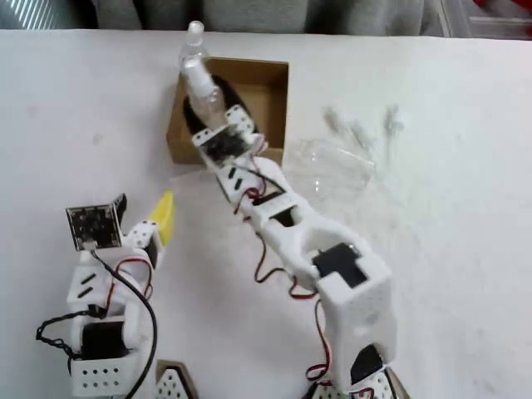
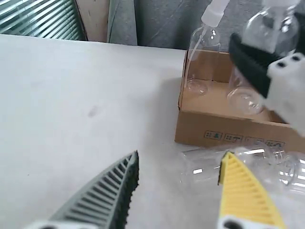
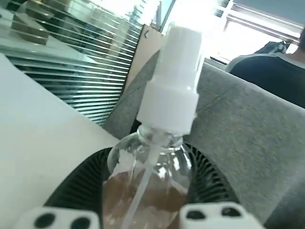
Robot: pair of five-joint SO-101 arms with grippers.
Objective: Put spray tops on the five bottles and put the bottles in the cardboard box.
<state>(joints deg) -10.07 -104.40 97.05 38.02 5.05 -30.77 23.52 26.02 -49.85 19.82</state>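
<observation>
The right claw [image 3: 147,168] is clamped around a capped bottle [image 3: 143,183], upright inside the box [image 1: 268,76] on the bench [image 1: 83,108]. Another bottle [image 1: 193,46] stands in the box's corner. The left claw [image 2: 178,162] gapes wide, holding nothing.

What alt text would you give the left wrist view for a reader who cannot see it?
The open left gripper hangs over a white table before a cardboard box. One spray-topped bottle stands in the box, the right gripper holds a second bottle at it, and a third bottle lies in front.
</observation>
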